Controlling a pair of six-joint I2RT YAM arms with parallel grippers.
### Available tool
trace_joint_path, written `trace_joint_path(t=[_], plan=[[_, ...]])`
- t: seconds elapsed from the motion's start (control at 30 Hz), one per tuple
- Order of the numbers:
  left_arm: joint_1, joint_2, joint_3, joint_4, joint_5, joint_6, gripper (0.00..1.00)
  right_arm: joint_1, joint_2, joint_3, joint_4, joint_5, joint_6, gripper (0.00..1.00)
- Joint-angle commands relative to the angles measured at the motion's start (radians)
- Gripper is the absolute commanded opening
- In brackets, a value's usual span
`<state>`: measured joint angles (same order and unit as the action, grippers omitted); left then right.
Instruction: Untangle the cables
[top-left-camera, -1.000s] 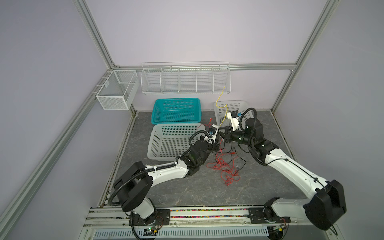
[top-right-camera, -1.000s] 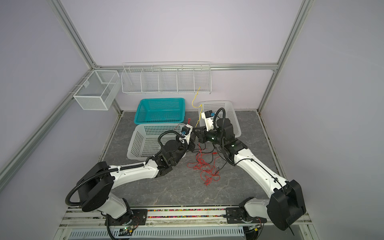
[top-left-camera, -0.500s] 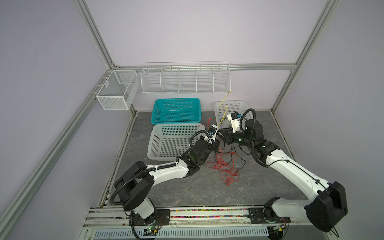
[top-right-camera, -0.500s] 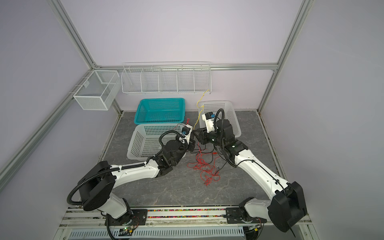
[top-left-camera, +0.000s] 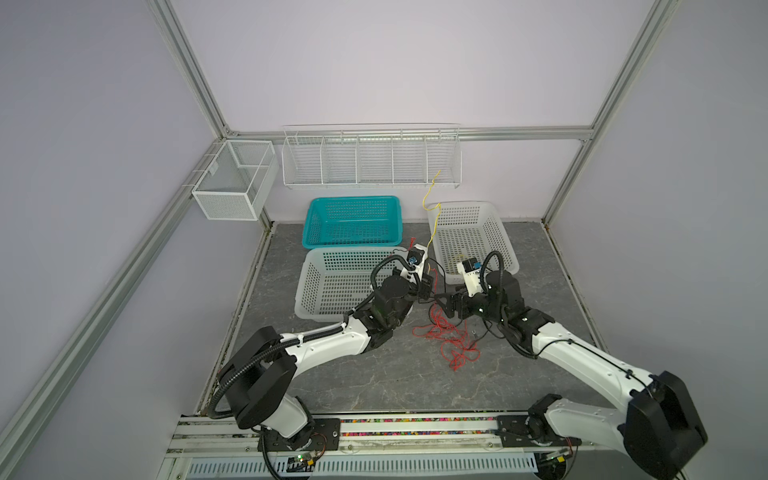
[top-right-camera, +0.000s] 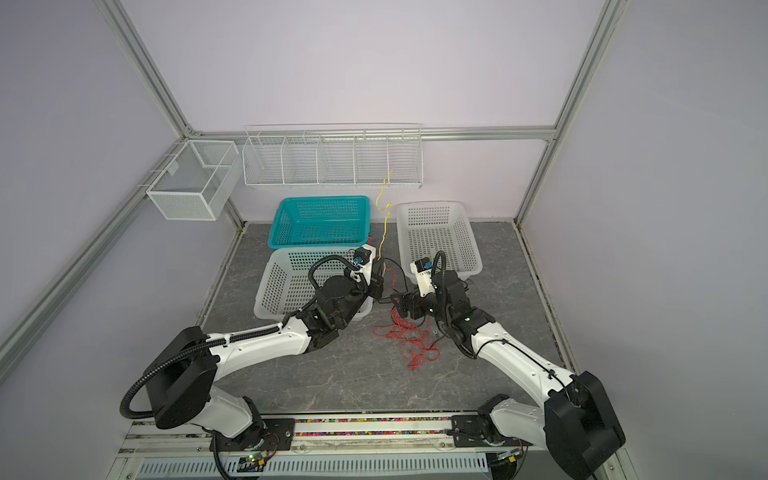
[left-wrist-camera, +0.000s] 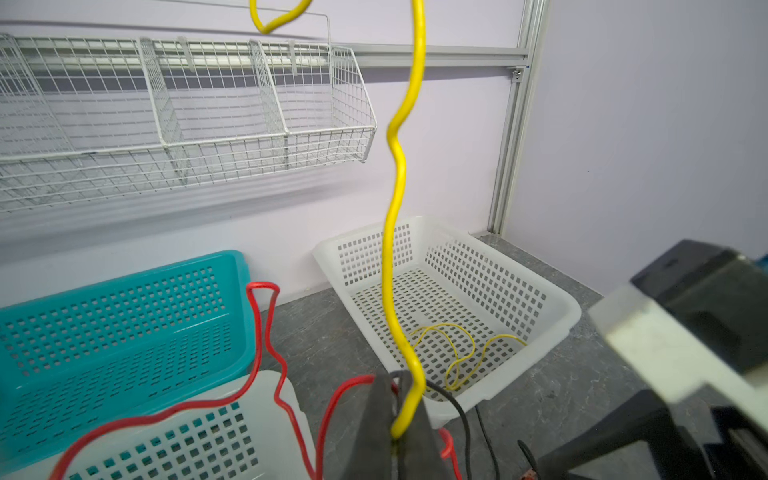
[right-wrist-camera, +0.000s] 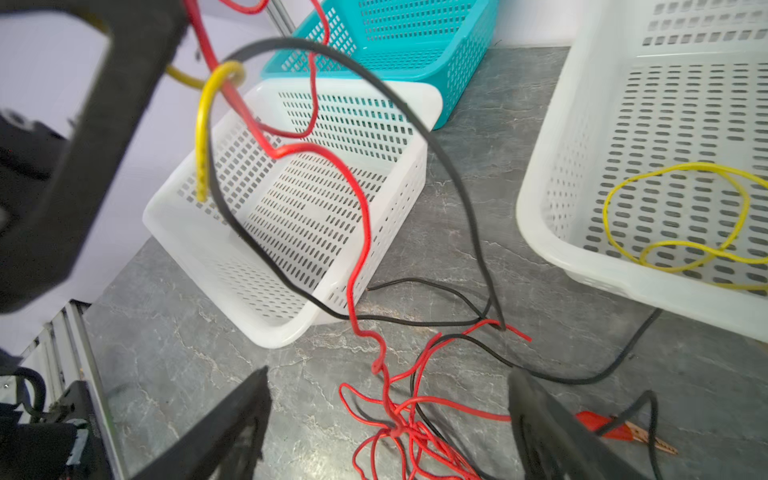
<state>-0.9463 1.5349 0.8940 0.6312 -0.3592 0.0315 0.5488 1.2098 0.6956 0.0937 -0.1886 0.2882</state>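
My left gripper (left-wrist-camera: 399, 380) is shut on a yellow cable (left-wrist-camera: 395, 232). That cable stands up from the jaws toward the wire shelf in both top views (top-left-camera: 432, 208) (top-right-camera: 384, 212). Its short end (right-wrist-camera: 202, 137) hangs below the gripper (top-left-camera: 426, 286). A red strand (left-wrist-camera: 266, 332) and a black strand (right-wrist-camera: 453, 174) loop close by those jaws. The red cables (top-left-camera: 451, 340) (right-wrist-camera: 399, 428) lie tangled on the floor with black ones. My right gripper (right-wrist-camera: 388, 374) (top-left-camera: 442, 305) hovers open just above the tangle, holding nothing.
A second yellow cable (right-wrist-camera: 685, 216) lies in the white basket (top-left-camera: 505, 232) at the back right. A teal basket (top-left-camera: 353, 222) and another white basket (top-left-camera: 332, 282) stand on the left. A wire shelf (top-left-camera: 370, 160) and mesh box (top-left-camera: 232, 178) hang on the walls. A red clip (right-wrist-camera: 602, 422) lies on the floor.
My left gripper has closed on the yellow cable. My right gripper has opened, let go and dropped lower, toward the red tangle.
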Motion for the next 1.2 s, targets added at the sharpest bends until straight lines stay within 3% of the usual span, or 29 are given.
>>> trace_joint_path(t=[0.0, 0.2, 0.3, 0.57, 0.6, 0.8, 0.93, 1.17], plan=[[0.0, -0.021, 0.031, -0.04, 0.016, -0.036, 0.0, 0.047, 0.026, -0.004, 0.199, -0.002, 0.005, 0.95], [0.0, -0.027, 0.032, -0.059, 0.008, -0.051, 0.0, 0.107, 0.122, 0.053, 0.233, 0.111, -0.019, 0.97], [0.0, -0.036, 0.031, -0.063, 0.009, -0.058, 0.0, 0.112, 0.176, 0.082, 0.237, 0.16, -0.014, 0.89], [0.0, -0.032, 0.033, -0.099, -0.034, -0.029, 0.0, 0.113, 0.225, 0.117, 0.257, 0.145, -0.036, 0.09], [0.0, -0.026, 0.035, -0.109, -0.048, -0.018, 0.0, 0.114, 0.218, 0.115, 0.253, 0.139, -0.042, 0.06], [0.0, 0.039, 0.115, -0.271, -0.162, 0.03, 0.0, 0.113, 0.13, 0.08, 0.226, 0.081, -0.093, 0.06], [0.001, 0.066, 0.155, -0.321, -0.208, -0.003, 0.0, 0.114, 0.097, 0.084, 0.151, -0.02, -0.166, 0.06], [0.022, 0.047, 0.222, -0.344, -0.148, -0.108, 0.0, 0.115, 0.127, 0.06, 0.129, -0.065, -0.171, 0.06]])
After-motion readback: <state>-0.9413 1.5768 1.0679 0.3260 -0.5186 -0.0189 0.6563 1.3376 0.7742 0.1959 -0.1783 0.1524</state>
